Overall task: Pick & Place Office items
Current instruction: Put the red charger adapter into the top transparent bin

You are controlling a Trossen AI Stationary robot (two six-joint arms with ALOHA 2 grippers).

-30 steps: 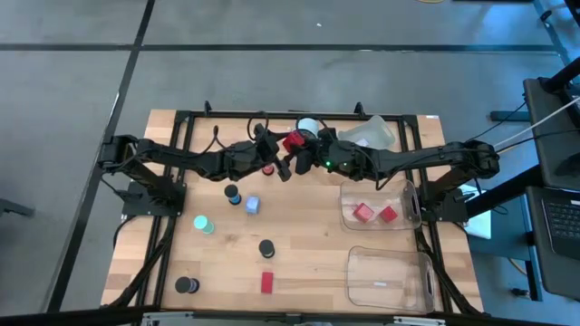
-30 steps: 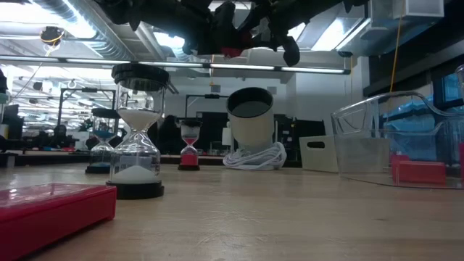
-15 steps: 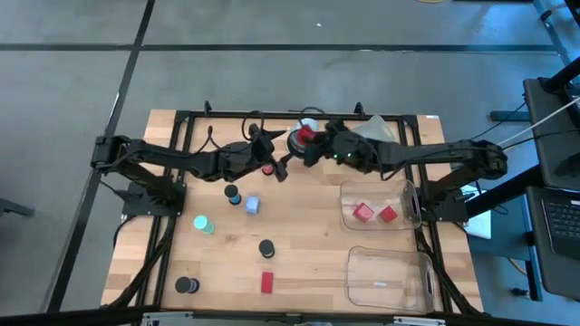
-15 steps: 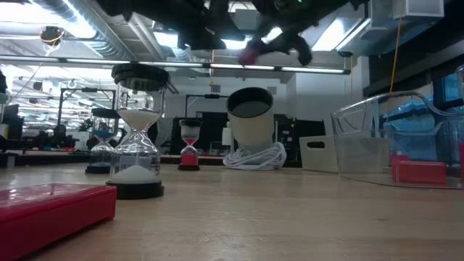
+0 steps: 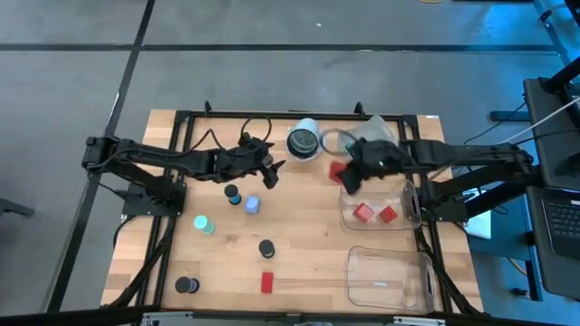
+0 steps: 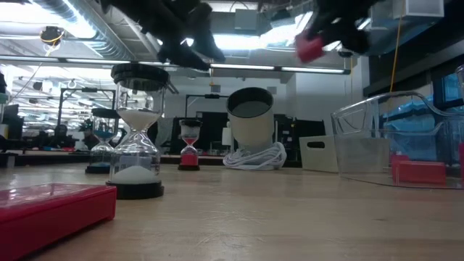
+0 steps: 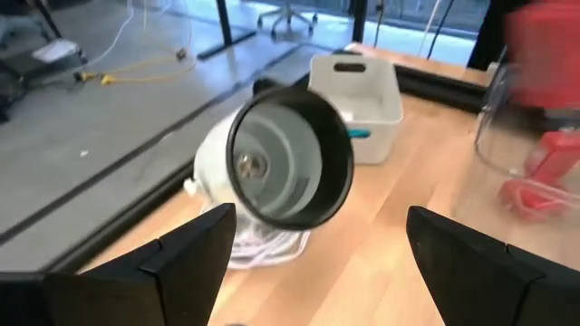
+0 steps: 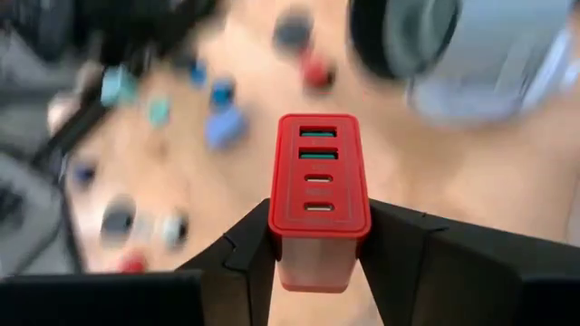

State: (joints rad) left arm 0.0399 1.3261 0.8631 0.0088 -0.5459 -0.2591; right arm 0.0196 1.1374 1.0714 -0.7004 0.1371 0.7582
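Note:
My right gripper hangs above the table between the round white-and-dark thing and the clear bin, shut on a red block with a row of ports. The low view shows that block high in the air. My left gripper is open and holds nothing, near the round thing's left side. On the table lie black discs, a pale blue rectangle, a teal round piece and another red block. My right gripper pinches the red block between its two fingers, on the two long sides of its back end. The end with the ports sticks out past the fingertips. The block is lifted clear of the table.
The clear bin holds two red blocks. A second clear bin stands nearer, at the right near corner. A small white tray and a coil of white cable sit by the round thing. Bare wood lies mid-table.
My right gripper has carried the red block from above the round white-and-dark thing toward the table's right and near side, closer to the bin with the red blocks. My left gripper has drawn back toward the table's left.

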